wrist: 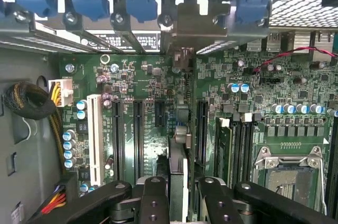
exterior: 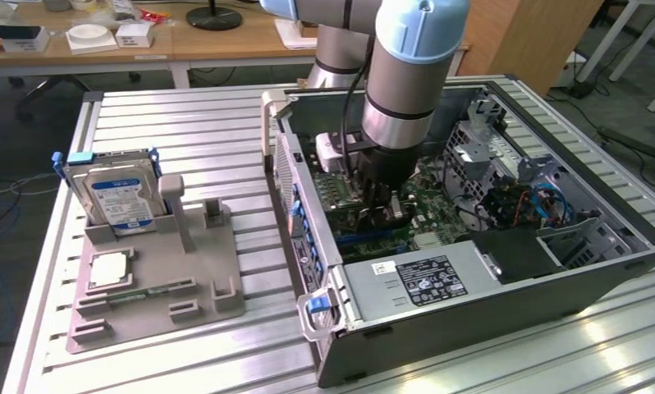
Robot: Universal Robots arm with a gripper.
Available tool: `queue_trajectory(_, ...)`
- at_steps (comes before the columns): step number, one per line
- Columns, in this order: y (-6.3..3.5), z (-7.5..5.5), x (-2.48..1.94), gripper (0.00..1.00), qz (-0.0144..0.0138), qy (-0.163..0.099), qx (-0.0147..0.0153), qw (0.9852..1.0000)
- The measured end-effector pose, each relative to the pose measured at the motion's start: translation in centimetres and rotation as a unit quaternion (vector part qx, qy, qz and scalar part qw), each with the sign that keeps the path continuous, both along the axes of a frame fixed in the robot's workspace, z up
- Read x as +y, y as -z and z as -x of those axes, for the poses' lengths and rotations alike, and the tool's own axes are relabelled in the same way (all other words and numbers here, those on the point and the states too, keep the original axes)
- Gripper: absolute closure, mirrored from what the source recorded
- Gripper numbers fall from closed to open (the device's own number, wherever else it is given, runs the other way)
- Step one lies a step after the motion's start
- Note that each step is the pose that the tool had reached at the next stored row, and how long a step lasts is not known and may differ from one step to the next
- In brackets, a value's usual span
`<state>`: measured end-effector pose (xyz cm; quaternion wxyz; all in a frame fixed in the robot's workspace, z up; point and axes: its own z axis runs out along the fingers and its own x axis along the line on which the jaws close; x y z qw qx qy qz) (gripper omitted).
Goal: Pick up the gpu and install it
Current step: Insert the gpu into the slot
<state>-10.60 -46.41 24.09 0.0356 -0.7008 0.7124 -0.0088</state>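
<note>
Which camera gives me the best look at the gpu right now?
The wrist view: the gpu stands edge-on between the gripper fingers, over the motherboard slots, its bracket toward the rear openings. In the exterior view the arm hides most of the card inside the computer case.

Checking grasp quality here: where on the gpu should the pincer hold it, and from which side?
Grip the gpu by its long edge away from the motherboard, one finger on each flat face, coming in through the open side of the case. The card stands on edge over the slots, thin and flat, so only that edge is free. The pincer appears to hold it so.
</note>
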Motion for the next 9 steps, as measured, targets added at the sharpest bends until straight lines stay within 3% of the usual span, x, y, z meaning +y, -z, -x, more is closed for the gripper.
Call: queue_trajectory(9, 0.0, 0.09, 0.01, 0.73, 0.0, 0.008, 0.0, 1.0)
